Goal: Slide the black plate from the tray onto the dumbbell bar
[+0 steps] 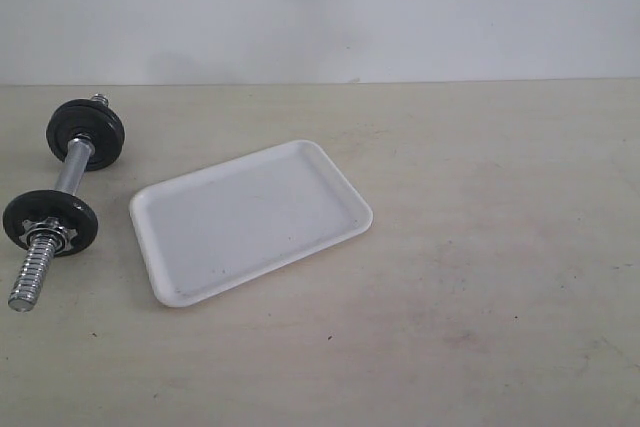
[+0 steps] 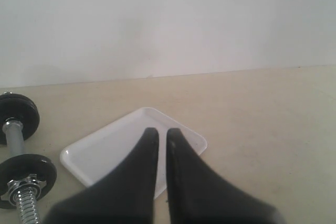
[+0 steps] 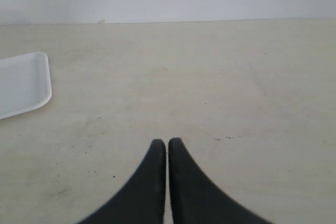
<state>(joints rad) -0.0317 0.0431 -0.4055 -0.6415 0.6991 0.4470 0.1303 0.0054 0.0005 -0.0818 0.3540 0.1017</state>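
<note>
Table point(image 1: 480, 277) is seen under everything. Tray point(image 2: 105, 150) is found just ahead of and below L gripper point(image 2: 158, 132). From R gripper point(image 3: 167, 142) it's seen well apart, off to one side, w/ only a corner in shot. Dumbbell bar point(image 2: 14, 135) is laid beside the tray, further from L gripper's tips than the tray is. Black plate point(image 2: 23, 111) is carried on the bar's far end, well apart from both grippers. Second black disc point(image 2: 42, 169) w/ star collar point(image 2: 23, 184) is seated on the nearer end. Both grippers: jaws pressed together, nothing held.
</note>
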